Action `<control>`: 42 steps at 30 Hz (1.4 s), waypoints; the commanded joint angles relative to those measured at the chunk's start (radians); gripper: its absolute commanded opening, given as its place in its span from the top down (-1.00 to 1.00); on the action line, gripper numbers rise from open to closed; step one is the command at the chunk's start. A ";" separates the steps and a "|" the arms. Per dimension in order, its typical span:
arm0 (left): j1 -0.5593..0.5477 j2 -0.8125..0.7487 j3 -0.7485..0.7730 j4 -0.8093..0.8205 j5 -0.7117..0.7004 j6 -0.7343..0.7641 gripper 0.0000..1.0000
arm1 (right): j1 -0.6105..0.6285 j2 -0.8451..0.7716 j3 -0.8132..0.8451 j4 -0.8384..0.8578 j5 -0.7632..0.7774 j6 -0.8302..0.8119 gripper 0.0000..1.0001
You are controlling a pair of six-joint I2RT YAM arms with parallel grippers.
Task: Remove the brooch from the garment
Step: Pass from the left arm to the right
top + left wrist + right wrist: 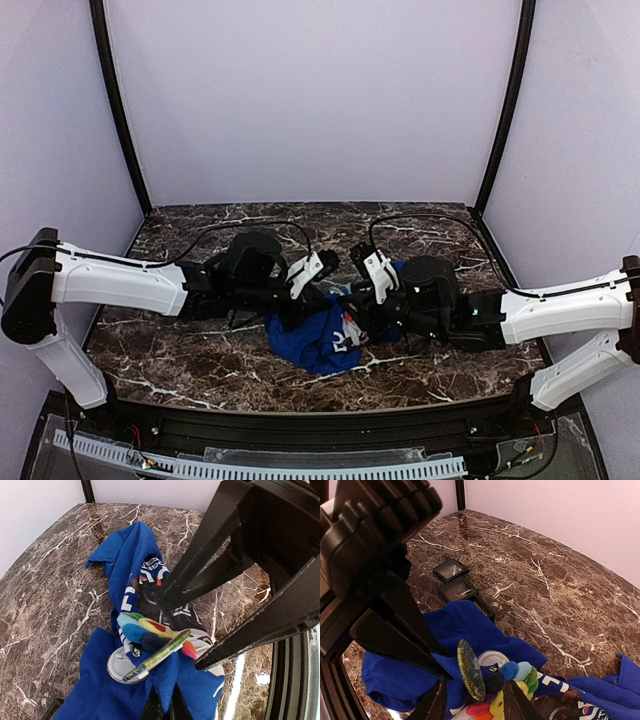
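Note:
The blue garment (312,345) lies bunched mid-table, also in the left wrist view (100,690). The brooch (470,670) is a round green-yellow disc standing edge-on on a cloth fold, with a multicoloured woolly tuft (520,677) beside it. It also shows in the left wrist view (157,656). My left gripper (165,704) is shut on a blue cloth fold just below the brooch, and its fingers (415,640) reach in from the left. My right gripper (472,696) is open, with one finger on each side of the disc and apart from it.
Two small dark square trays (450,570) (461,590) sit on the marble beyond the garment, and a third is partly under the cloth. A white round badge (120,662) lies on the garment by the brooch. Both arms crowd the table centre (330,300).

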 commanded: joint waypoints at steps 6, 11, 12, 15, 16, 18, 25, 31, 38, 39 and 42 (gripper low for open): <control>-0.006 -0.001 0.028 -0.020 0.006 0.020 0.98 | -0.004 0.023 0.040 0.061 -0.015 -0.026 0.34; -0.008 -0.005 0.028 -0.021 0.010 0.022 0.99 | -0.004 0.050 0.052 0.070 0.002 -0.035 0.42; -0.007 -0.005 0.028 -0.021 0.011 0.024 0.98 | -0.004 0.054 0.055 0.071 0.001 -0.037 0.44; -0.008 -0.007 0.026 -0.021 0.011 0.025 0.98 | -0.006 0.065 0.059 0.080 0.003 -0.040 0.55; -0.008 -0.008 0.027 -0.022 0.010 0.025 0.98 | -0.005 0.065 0.057 0.086 0.004 -0.042 0.63; -0.008 -0.009 0.027 -0.022 0.007 0.026 0.98 | -0.005 0.064 0.052 0.098 0.002 -0.044 0.81; -0.007 -0.029 0.004 0.013 -0.007 0.007 0.93 | -0.005 0.045 -0.027 0.242 0.015 -0.043 1.00; -0.006 -0.086 -0.058 0.085 0.010 -0.023 0.19 | -0.004 0.004 -0.141 0.502 -0.035 -0.059 1.00; 0.006 -0.157 -0.126 0.189 0.059 -0.068 -0.31 | -0.004 -0.027 -0.241 0.733 -0.124 -0.063 1.00; 0.009 -0.160 -0.128 0.196 0.079 -0.075 -0.32 | -0.005 -0.029 -0.249 0.755 -0.140 -0.062 1.00; 0.022 -0.166 -0.133 0.235 0.125 -0.099 -0.33 | -0.004 -0.035 -0.276 0.820 -0.173 -0.062 1.00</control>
